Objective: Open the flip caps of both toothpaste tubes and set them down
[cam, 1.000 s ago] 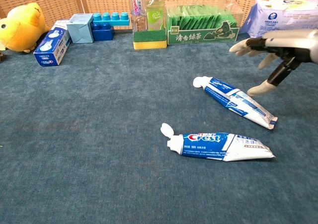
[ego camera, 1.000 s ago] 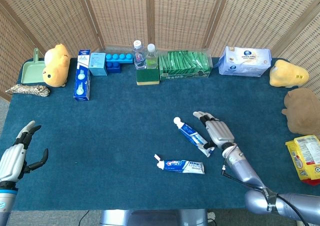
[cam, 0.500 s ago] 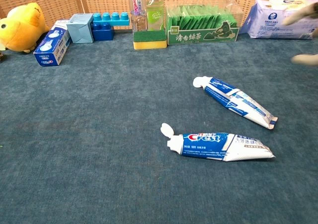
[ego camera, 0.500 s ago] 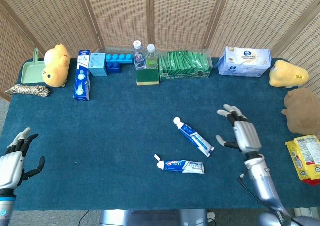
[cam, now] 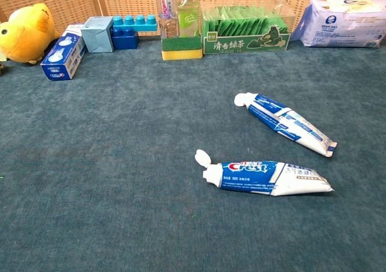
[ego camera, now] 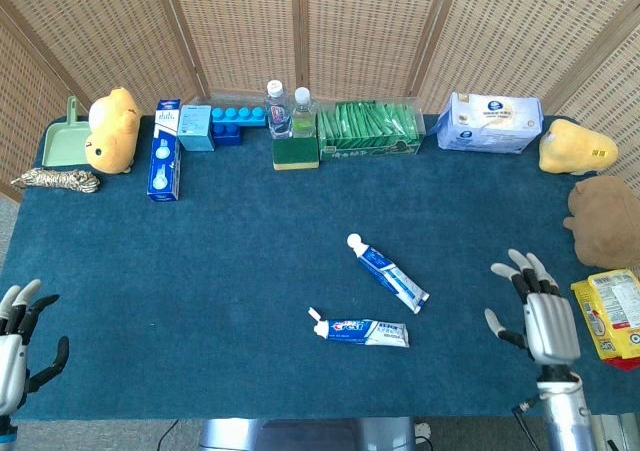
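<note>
The right hand (ego camera: 545,316) has pulled back, fingers spread and empty; both toothpaste tubes (ego camera: 388,273) lie to its left, caps open, so the task looks done.

Woven wicker screen (ego camera: 300,31) behind — table (ego camera: 200,261) covered in dark blue carpet

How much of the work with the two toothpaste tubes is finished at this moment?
It looks finished. Both tubes lie flat on the blue cloth: the Crest tube with its flip cap swung open, and the other tube, whose white cap also appears open. Nothing is in hand: the left hand and right hand are empty, fingers spread, at the near table edge. Nothing seems left.
</note>
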Controlling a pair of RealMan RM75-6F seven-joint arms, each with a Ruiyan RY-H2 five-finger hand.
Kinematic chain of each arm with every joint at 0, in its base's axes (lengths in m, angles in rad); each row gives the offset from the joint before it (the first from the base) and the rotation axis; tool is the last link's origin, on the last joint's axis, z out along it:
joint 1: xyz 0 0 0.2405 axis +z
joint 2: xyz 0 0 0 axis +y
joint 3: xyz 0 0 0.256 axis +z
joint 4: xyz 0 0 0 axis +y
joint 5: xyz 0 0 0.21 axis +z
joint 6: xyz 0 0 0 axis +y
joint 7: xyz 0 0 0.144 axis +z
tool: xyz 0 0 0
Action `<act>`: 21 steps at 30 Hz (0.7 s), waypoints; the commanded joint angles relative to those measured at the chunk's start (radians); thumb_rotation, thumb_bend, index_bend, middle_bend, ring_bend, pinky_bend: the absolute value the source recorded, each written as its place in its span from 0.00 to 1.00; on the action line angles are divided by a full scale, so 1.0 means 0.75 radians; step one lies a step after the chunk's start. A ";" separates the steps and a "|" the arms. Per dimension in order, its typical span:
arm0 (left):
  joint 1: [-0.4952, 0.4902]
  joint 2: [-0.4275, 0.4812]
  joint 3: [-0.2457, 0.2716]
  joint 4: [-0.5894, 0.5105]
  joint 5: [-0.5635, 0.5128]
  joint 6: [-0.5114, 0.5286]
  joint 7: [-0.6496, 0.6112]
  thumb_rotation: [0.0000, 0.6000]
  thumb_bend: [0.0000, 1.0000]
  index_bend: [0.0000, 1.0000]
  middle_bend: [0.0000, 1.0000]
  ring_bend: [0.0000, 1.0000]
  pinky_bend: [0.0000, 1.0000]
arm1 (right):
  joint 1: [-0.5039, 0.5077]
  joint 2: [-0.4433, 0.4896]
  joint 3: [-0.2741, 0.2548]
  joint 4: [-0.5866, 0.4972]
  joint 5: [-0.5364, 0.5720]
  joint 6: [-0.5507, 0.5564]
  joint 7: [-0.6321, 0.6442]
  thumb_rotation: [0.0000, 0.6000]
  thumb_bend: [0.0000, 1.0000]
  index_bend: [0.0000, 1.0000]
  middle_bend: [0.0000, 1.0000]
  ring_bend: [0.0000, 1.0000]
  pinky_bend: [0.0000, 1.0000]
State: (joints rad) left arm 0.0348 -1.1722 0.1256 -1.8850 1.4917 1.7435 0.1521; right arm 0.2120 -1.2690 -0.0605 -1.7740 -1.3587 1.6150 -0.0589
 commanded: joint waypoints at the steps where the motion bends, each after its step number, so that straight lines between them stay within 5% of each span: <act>1: 0.018 0.009 0.009 -0.016 0.007 -0.004 0.038 0.97 0.43 0.21 0.11 0.03 0.09 | -0.034 0.018 -0.012 0.001 -0.036 0.012 0.026 1.00 0.31 0.26 0.14 0.05 0.16; 21: 0.074 0.047 -0.017 -0.141 -0.021 -0.087 0.113 0.98 0.43 0.19 0.09 0.00 0.09 | -0.094 0.009 0.023 -0.008 -0.067 -0.132 0.026 1.00 0.31 0.25 0.14 0.05 0.16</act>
State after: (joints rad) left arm 0.0912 -1.1337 0.1150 -1.9922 1.4746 1.6871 0.2373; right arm 0.1413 -1.2596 -0.0466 -1.7790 -1.4096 1.5217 -0.0370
